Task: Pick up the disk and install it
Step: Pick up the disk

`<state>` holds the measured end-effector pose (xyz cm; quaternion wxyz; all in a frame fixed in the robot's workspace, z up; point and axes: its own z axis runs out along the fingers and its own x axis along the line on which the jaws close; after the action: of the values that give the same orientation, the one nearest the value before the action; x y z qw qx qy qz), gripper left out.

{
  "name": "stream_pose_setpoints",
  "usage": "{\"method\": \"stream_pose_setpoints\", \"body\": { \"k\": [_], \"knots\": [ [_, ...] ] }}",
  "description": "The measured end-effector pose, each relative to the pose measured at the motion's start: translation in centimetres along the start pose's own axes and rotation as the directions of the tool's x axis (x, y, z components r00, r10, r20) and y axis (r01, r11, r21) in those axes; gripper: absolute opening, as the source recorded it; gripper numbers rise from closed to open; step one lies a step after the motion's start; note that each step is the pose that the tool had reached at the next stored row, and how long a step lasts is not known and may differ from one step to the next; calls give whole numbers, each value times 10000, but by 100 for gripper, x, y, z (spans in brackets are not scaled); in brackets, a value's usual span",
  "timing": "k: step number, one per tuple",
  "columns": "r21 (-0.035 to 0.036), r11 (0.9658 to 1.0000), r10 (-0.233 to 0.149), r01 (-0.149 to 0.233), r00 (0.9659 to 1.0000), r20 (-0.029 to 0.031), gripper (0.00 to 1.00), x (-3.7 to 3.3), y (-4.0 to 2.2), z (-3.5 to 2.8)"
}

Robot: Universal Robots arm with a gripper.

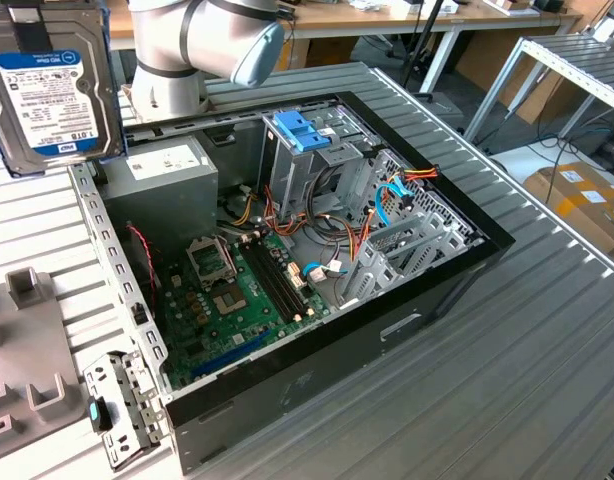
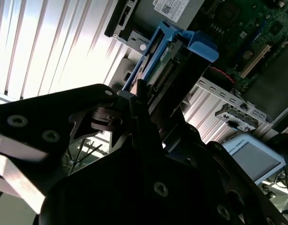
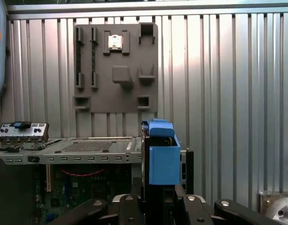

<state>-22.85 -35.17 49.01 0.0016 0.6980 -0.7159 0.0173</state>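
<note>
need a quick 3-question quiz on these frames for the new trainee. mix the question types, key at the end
1. True or false: the disk is already seated in the drive cage.
2. What is the pincer shut on? A) the disk B) an orange cable C) nothing
3. Fill in: the plastic bracket topping the drive cage is ____ in colour.

Key
1. False: the disk is held up in the air, clear of the cage.
2. A
3. blue
</note>
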Motion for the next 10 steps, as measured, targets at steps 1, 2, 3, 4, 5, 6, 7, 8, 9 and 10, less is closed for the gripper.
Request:
{"method": "stream_pose_setpoints", "body": {
  "k": [1,2,3,4,5,6,7,8,9,10],
  "knots": [
    [0,10000,0,0,10000,1,35,-1,-46,1],
    [0,10000,0,0,10000,1,35,-2,-76,2],
    [-1,10000,0,0,10000,2,35,-3,-102,2],
    [-1,10000,1,-1,10000,3,35,-4,-134,3],
    [-1,10000,0,0,10000,2,35,-4,-158,3],
    [-1,10000,0,0,10000,2,35,-6,-219,5],
    [0,10000,0,0,10000,3,35,-6,-253,6],
    [-1,10000,0,0,10000,2,35,-7,-279,6],
    [0,10000,1,-1,10000,3,35,-8,-319,7],
    [-1,10000,0,0,10000,2,35,-10,-366,8]
  ]
}}
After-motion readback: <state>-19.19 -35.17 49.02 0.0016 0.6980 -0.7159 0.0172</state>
